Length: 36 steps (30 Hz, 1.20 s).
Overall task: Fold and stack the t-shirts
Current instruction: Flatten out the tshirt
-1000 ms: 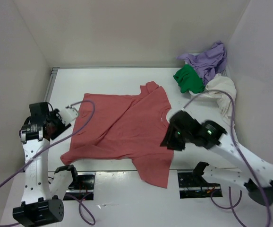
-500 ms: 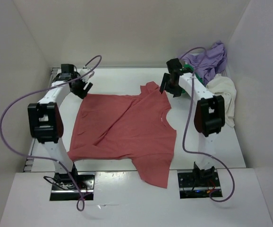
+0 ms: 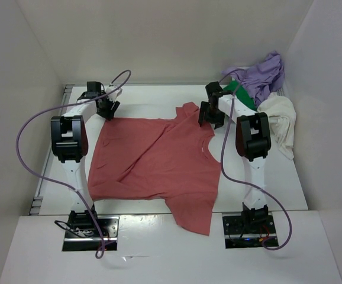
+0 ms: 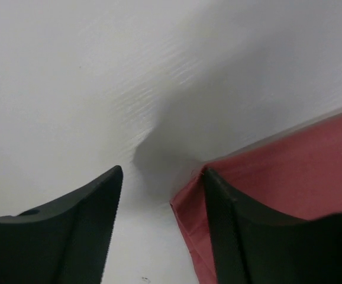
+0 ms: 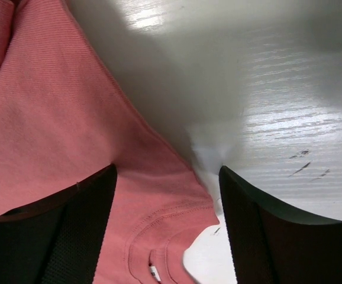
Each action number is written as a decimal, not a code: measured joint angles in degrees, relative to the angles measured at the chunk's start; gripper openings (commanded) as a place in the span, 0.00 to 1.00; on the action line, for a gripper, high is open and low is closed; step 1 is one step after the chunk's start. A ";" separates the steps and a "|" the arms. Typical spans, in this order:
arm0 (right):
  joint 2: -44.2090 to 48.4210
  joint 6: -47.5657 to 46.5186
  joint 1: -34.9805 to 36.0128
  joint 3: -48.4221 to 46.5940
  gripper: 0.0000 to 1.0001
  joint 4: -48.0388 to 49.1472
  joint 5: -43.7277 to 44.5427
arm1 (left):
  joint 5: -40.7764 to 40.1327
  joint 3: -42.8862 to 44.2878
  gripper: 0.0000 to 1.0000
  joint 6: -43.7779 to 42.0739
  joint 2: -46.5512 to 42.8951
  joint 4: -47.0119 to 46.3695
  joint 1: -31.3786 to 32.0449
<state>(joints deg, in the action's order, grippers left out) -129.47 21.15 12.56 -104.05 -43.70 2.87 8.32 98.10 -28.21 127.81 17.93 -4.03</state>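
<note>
Two sets of jaws are being held apart over the far edge of the salmon-red shirt (image 3: 159, 160), probably readied for a fold. It is being supported, spread out, by the bench (image 3: 141, 97).

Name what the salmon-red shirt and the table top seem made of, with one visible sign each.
Salmon-red shirt: soft knit cloth, probably cotton jersey, matt; the right wrist view shows fine ribbing and stitched hem lines. Table top: hard white board, perhaps painted or laminated wood, slightly glossy; faint grain lines, glare and small scuffs.
</note>
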 measured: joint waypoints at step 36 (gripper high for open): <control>-13.60 -2.25 -2.16 -28.30 0.64 -7.58 2.73 | -9.75 20.94 0.78 1.55 9.90 1.77 -2.73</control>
<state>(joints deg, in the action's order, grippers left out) -143.06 18.90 10.39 -132.35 -51.29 5.61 -1.43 119.04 -26.65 137.71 19.70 -6.76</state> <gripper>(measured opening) 0.571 0.717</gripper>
